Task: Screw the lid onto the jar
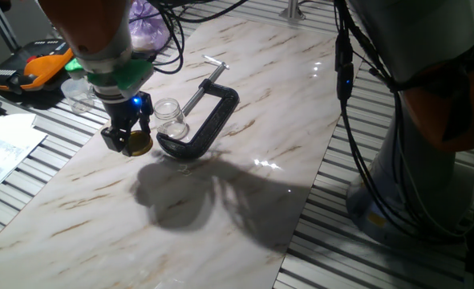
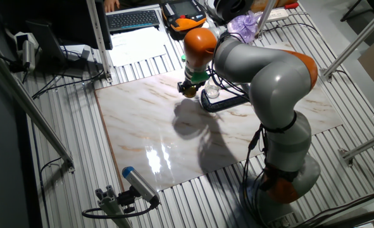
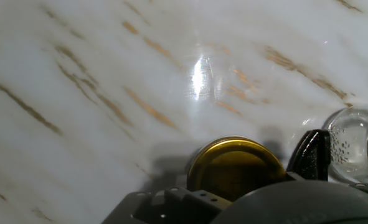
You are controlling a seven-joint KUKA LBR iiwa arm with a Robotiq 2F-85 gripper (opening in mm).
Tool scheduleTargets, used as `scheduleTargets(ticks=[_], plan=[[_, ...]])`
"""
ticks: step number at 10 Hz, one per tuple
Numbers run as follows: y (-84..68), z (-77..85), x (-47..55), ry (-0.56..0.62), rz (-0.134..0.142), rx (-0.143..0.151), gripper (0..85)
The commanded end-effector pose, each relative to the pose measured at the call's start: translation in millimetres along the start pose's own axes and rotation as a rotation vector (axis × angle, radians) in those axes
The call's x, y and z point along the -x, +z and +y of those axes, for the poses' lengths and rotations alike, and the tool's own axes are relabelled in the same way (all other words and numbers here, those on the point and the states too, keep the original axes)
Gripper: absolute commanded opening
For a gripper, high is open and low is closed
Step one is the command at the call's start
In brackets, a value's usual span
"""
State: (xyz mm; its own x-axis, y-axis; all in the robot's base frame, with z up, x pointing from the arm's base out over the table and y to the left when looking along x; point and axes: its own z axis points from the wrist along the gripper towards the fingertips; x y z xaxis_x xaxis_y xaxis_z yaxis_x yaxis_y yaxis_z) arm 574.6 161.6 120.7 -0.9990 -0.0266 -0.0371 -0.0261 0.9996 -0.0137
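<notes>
Hand view: showing the lid (image 3: 235,167) nearest, gold and flat, sitting between the fingers (image 3: 309,155) of the claw (image 3: 233,186), with the jar (image 3: 357,148) just beside on the right. Looking clenched on the lid, low over the marbled tabletop (image 3: 109,74); not touching the tabletop but lifted clear.

Moving outward in one fixed view: claw (image 1: 128,138) gripping the lid (image 1: 137,144) at its tips, jar (image 1: 171,119) standing upright and open-mouthed just to the side, pressed close against the black clamp (image 1: 203,122). Farther back, an orange-black case (image 1: 30,66) lying off the tabletop.

Judging the step: carrying the lid toward the jar, threading not yet begun. Calling next for raising the lid above the rim, centring it level over the mouth, lowering until seated, then twisting. Minding a tilted start, since cross-threading or nudging the light jar seems likely.
</notes>
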Motion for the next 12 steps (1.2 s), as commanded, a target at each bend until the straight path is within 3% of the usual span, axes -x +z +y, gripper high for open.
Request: scheduleTargets(ticks=[1,12], plan=[[-1.8,-1.9,-0.8,0.002,0.000,0.004,0.0],[-12.5,-37.4,-0.5,-0.042,-0.027,-0.012,0.0]])
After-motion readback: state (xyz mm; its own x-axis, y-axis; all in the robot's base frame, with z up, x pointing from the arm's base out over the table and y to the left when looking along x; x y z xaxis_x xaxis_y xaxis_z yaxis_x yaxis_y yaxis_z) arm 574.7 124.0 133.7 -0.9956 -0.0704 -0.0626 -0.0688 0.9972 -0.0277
